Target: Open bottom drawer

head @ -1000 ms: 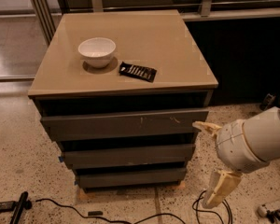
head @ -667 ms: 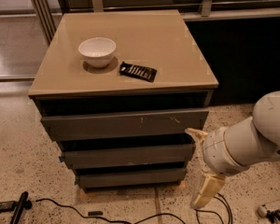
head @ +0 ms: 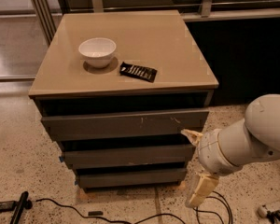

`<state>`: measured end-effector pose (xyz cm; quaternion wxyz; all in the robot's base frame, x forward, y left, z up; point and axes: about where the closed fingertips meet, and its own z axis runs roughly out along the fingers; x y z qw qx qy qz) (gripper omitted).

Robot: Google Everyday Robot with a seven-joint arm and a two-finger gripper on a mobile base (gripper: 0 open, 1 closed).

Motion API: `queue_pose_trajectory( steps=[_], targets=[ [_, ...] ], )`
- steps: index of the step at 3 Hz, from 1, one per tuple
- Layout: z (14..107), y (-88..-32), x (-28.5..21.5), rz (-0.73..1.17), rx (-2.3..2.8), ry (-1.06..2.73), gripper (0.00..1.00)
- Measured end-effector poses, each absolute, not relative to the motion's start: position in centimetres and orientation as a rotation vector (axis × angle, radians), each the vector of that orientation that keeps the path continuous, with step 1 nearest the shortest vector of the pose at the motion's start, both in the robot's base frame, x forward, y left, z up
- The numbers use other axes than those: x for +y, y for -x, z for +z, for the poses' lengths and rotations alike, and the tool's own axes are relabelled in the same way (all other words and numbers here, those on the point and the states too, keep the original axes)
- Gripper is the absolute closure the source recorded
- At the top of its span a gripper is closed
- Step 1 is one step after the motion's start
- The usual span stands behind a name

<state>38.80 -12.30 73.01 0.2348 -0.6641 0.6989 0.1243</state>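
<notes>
We note the gripper (head: 189, 168) at the cabinet's right front corner, its beige fingers (head: 199, 190) spread wide and holding nothing. One finger is near the right end of the scuffed top front (head: 126, 124), the other hangs down toward the floor. The bottom drawer (head: 130, 177) sits lowest, under the middle front (head: 128, 155), left of the gripper. A white bowl (head: 97, 51) and a dark packet (head: 138, 72) rest on the tabletop (head: 149, 27).

**Nothing legible in sight**

No word, number or brand can be read. The dark packet (head: 138, 72) on the cabinet top (head: 177, 41) bears pale marks too small to read. The gripper (head: 190, 168) hangs just right of the bottom drawer (head: 130, 177), fingers spread.
</notes>
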Motion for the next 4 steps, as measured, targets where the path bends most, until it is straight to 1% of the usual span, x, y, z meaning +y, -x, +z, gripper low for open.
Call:
queue_pose_trajectory(
  steps=[2,4],
  targets=[
    [65.7,-42.0,-10.9,0.344,1.961,1.786,0.00],
    [58.3,-44.1,-10.4,0.481,1.890,1.717,0.00]
  ],
)
